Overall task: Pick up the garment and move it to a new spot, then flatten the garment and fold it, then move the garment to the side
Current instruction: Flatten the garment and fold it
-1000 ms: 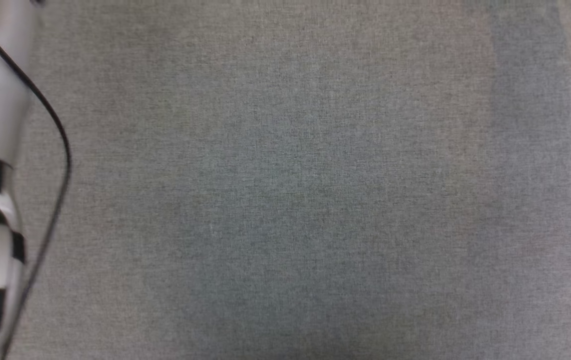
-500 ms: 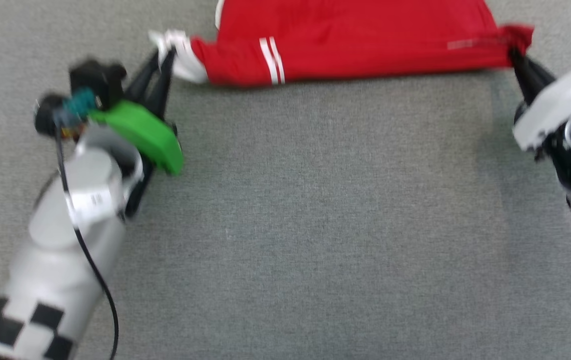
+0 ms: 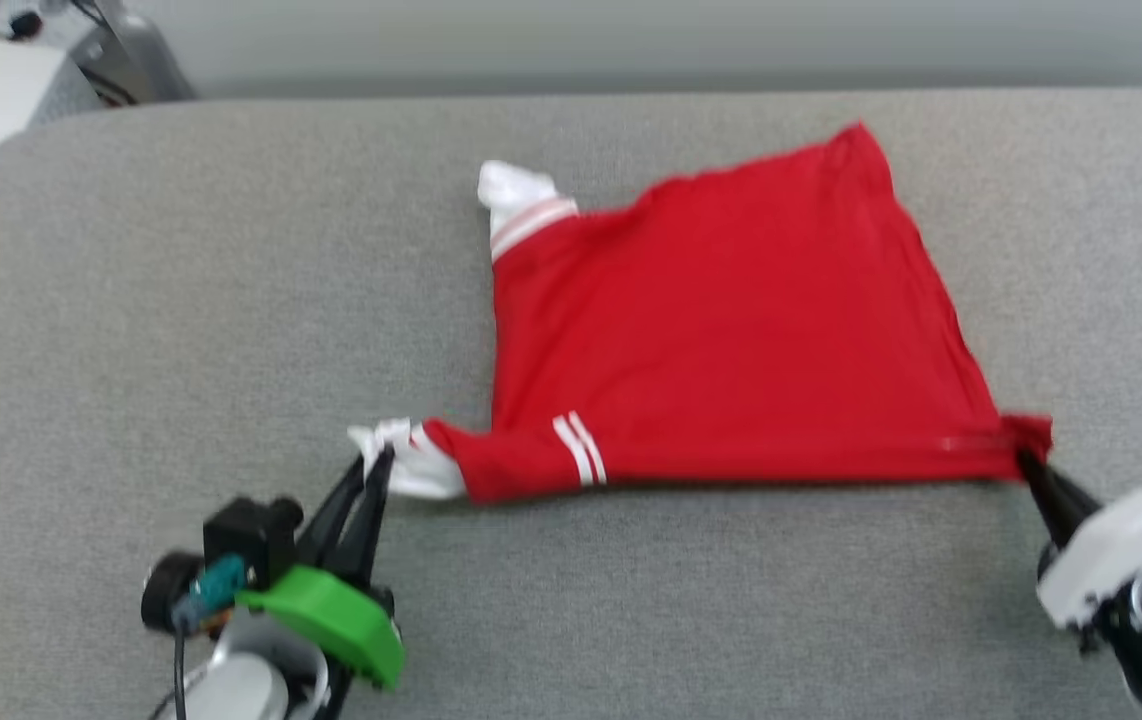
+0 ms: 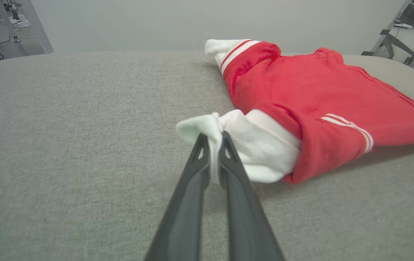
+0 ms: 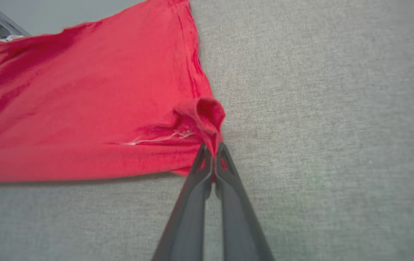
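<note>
Garment (image 3: 731, 330): where is it found?

It is laid on the grey bench (image 3: 181, 300), with the red body spread mostly flat from the middle toward the right. One white sleeve (image 3: 513, 190) is bunched at the far side. The other white sleeve (image 3: 421, 472) is drawn out toward the near left.

How is the left end effector (image 3: 378, 462) seen?

Its fingers are pressed together on the tip of the near white sleeve. In the left wrist view a fold of white cloth is pinched between them.

And the right end effector (image 3: 1028, 462)?

Its fingers are closed on the red hem corner (image 3: 1031, 432) at the near right, where the cloth is bunched just above the tips. The near edge of the garment is stretched in a line between the two grips, and a thin shadow is cast beneath it.
</note>
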Tool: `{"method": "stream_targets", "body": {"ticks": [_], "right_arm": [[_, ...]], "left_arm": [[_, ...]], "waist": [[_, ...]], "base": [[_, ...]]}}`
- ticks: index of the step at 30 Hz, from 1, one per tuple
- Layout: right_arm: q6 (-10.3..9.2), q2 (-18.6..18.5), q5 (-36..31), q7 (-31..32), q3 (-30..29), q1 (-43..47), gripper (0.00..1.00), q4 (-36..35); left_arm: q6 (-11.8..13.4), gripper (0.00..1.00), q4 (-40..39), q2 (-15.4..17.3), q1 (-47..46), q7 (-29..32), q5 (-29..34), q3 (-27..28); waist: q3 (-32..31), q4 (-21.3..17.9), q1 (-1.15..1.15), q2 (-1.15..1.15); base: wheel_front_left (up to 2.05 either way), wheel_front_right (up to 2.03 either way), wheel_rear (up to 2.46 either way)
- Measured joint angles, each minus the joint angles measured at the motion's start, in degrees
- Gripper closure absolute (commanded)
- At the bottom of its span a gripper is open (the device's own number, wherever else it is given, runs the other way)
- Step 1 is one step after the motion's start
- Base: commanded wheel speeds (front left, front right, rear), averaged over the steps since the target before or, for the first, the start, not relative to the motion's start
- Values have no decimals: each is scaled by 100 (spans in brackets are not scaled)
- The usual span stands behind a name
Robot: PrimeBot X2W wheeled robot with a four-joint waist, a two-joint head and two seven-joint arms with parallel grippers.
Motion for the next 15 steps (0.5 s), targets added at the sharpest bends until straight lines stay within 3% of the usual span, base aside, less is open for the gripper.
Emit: {"method": "stream_targets", "body": {"ticks": [7,15], "right_arm": [[0,608,-569,814,-1116,1755,100,-1210],[-1,1780,-1464,2115,-1970,3234,100,-2896]], "left_arm": [[316,100,-714,175,974,305,-9,-104],[624,100,-1518,489,1815,831,-170,-102]], "waist": [[-552,37,0,0],[-915,75,0,0]], "base": [[0,0,0],[0,0,0]]}}
